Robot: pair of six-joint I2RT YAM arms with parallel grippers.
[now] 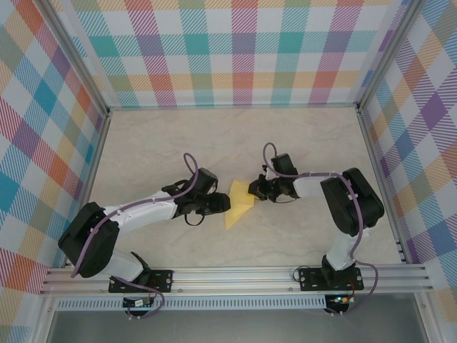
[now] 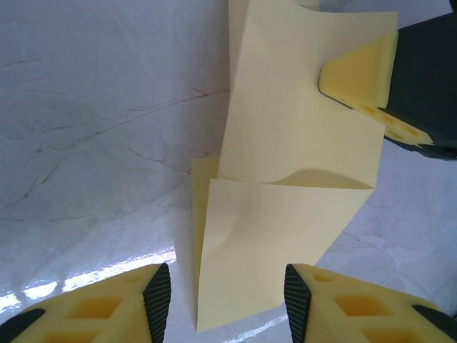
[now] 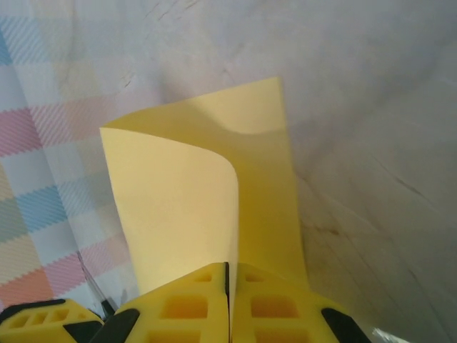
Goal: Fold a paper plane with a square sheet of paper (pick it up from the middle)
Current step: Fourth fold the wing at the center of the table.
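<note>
The 2 yellow fingers (image 2: 146, 304) of the left gripper (image 2: 225, 293) stood apart, straddling the near end of the thin yellow square sheet of paper (image 2: 285, 143). The sheet was creased and lay mid-way across the pale marbled tabletop (image 2: 93, 143). At its far edge the right gripper (image 3: 228, 275) was pinched tight on it.

Bright even light, glare on table (image 2: 93, 275)

Our left arm's black-and-yellow two-finger gripper (image 2: 228, 296) holds its jaws apart; our right arm's matching gripper (image 3: 230, 279), facing it, is pinched tight.
</note>
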